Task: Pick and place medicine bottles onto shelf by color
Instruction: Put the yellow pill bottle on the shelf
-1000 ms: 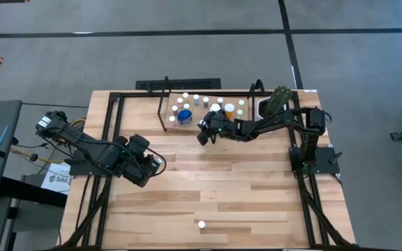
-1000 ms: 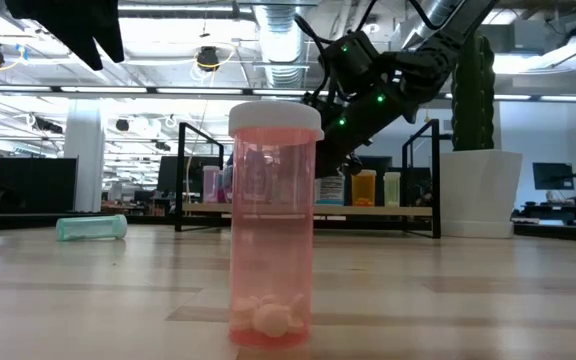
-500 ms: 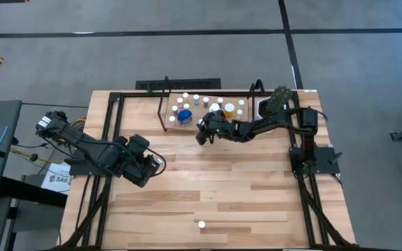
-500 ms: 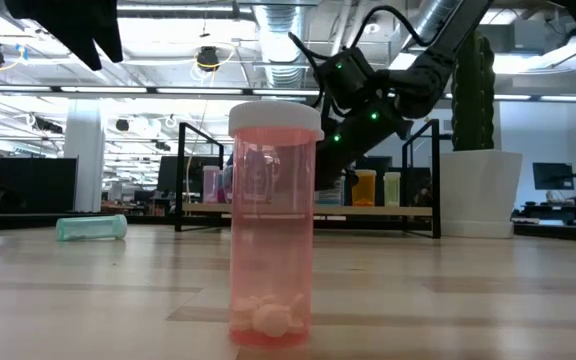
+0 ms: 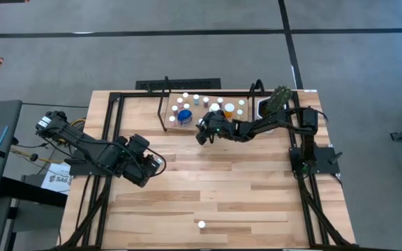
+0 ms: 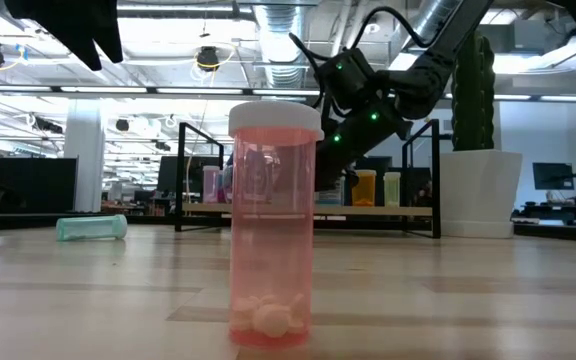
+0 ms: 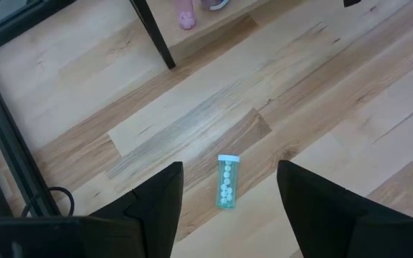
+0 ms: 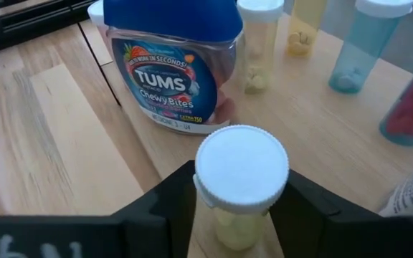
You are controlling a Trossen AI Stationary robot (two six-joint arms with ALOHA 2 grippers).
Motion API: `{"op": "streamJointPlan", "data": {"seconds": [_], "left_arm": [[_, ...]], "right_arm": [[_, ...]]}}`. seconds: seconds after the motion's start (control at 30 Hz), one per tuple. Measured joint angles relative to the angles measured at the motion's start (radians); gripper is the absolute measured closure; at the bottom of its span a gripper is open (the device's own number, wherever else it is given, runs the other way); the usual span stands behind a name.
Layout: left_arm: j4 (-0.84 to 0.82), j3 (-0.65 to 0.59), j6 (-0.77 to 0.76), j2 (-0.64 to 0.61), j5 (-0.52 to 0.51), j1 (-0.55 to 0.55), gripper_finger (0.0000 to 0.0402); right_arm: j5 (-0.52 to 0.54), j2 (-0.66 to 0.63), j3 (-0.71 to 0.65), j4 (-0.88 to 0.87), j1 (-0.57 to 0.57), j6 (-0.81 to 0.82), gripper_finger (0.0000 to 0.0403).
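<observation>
The shelf (image 5: pixel 208 110) stands at the table's far side with several bottles on its board, among them a big blue bottle (image 8: pixel 174 64). My right gripper (image 5: pixel 202 132) is at the shelf's front edge, opening around a pale yellow bottle with a white cap (image 8: pixel 241 168). My left gripper (image 7: pixel 229 172) is open above a teal bottle (image 7: pixel 226 188) that lies on its side on the table at the left. A pink bottle with a white cap (image 6: pixel 274 225) stands upright near the table's near edge (image 5: pixel 202 224). My right gripper has the pale yellow bottle's body just under its white cap (image 8: pixel 235 222) between its two opening fingers (image 8: pixel 174 204). The fingers slant down from the table's right side. The bottle stands upright beside the blue bottle. Whether its bottom rests on the board is hidden.
A white pot with a green plant (image 5: pixel 274 104) stands just right of the shelf. Black frame rails (image 5: pixel 110 125) run along the table's left and right sides. Bare wood lies between the shelf and the pink bottle.
My right gripper has come down a little at the shelf and is opening around the pale yellow bottle. The bottle stays upright between the fingers.
</observation>
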Motion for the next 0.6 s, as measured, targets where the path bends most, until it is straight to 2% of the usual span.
{"op": "streamJointPlan", "data": {"seconds": [0.27,0.53,0.6], "left_arm": [[0.000,0.000,0.000,0.000,0.000,0.000,0.0187],[0.000,0.000,0.016,0.000,-0.002,0.000,0.0187],[0.000,0.000,0.016,0.000,-0.002,0.000,0.0187]], "right_arm": [[-0.001,-0.045,0.000,-0.041,0.004,0.000,0.0172],[-0.004,-0.173,0.000,-0.226,0.005,0.015,0.0166],[-0.045,-0.210,0.000,-0.276,0.004,0.042,0.0167]]}}
